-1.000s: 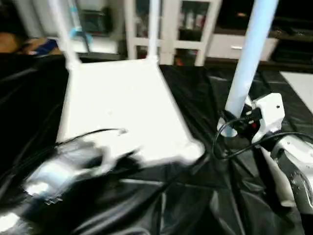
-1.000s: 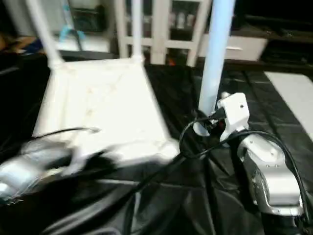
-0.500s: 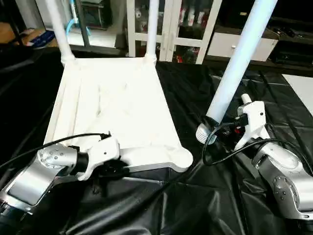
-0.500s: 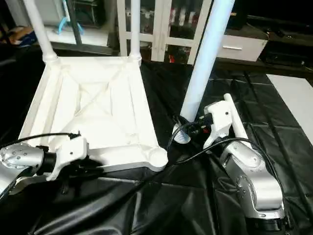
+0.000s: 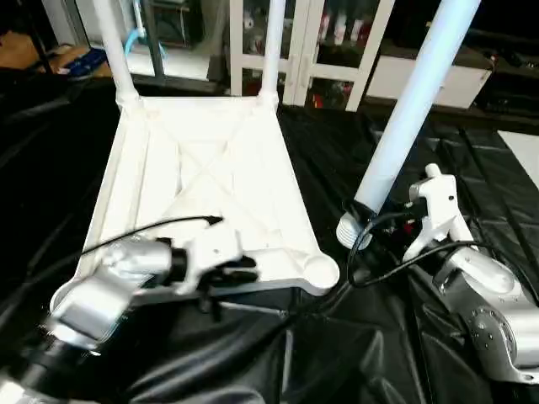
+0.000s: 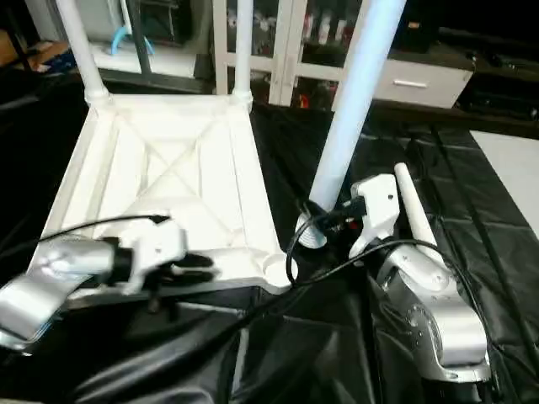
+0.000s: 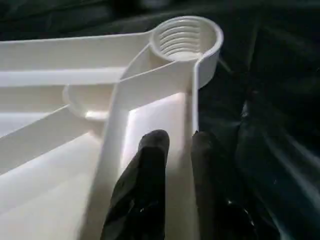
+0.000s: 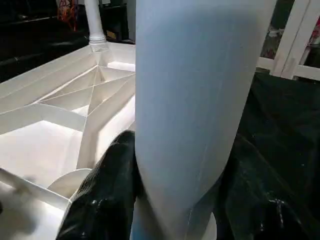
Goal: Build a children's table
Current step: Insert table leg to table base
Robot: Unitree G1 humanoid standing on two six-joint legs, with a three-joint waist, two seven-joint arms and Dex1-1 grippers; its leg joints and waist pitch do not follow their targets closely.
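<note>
Table top [image 5: 210, 181]: it lies upside down on the black sheet [image 5: 354, 353], ribs facing up.
Far legs [image 5: 271, 50]: two white legs stand up in the two far corner holes.
Near corner hole [image 5: 318, 271]: it has no leg in it.
Loose leg [image 5: 402, 114]: it is held tilted above the sheet, just right of the table top.
Right gripper [image 8: 165, 200]: its black fingers pinch the loose leg near its low end.
Left gripper [image 7: 176, 145]: its two fingers are a little apart, astride the table top's near edge wall by the open hole.
Behind: a white cabinet [image 5: 337, 42] with glass doors.

White plastic table top [image 5: 210, 181] upside down on black sheet, centre-left of frame, X ribs up, two white legs [image 5: 271, 50] standing in far corner sockets, empty threaded socket [image 5: 321, 271] at near right corner, third leg [image 5: 413, 101] tilted, right of centre
</note>
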